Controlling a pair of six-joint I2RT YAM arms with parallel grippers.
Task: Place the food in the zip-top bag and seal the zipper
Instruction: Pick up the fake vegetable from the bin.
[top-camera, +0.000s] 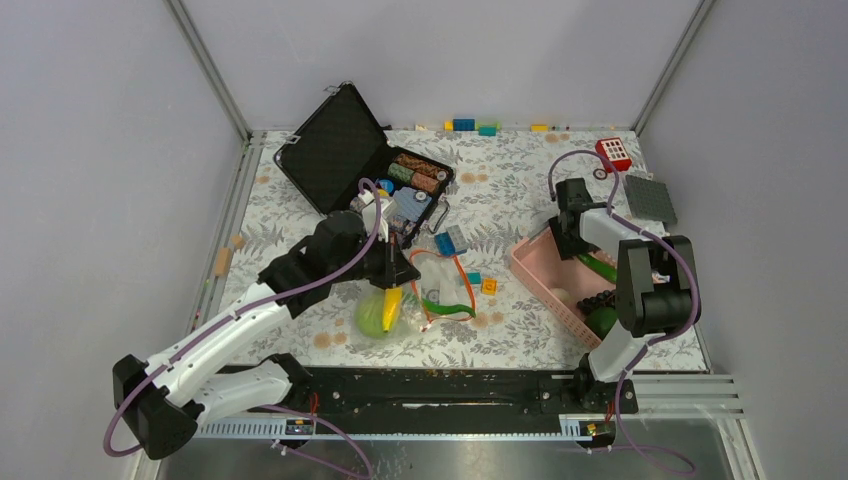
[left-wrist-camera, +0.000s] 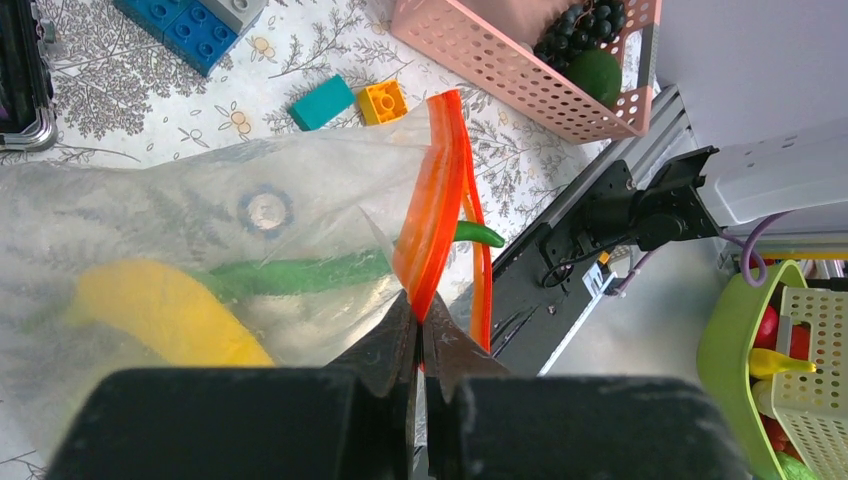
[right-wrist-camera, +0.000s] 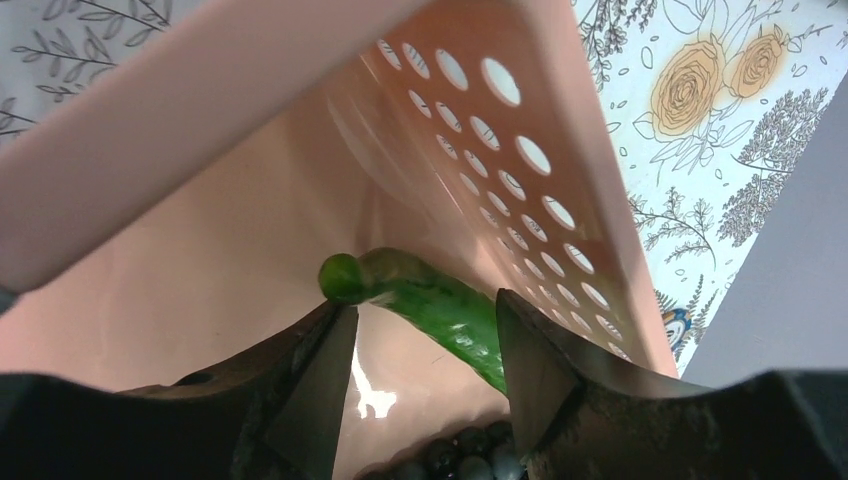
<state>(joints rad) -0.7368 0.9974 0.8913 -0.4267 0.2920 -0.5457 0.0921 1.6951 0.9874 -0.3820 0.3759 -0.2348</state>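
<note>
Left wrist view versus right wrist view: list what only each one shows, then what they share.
Left wrist only: the shut left gripper pinching the zipper of the zip-top bag, with a yellow piece and green pod seen through it, plus loose bricks. Right wrist only: the right gripper, open, straddling a long green food in the pink basket. Both: that basket and the flowered table cover.

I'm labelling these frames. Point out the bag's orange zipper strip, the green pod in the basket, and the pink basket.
zipper strip (left-wrist-camera: 436, 190): left wrist view, middle of the orange band.
green pod (right-wrist-camera: 435, 306): right wrist view, halfway along its body.
pink basket (top-camera: 540, 289): top view, its left side wall.
</note>
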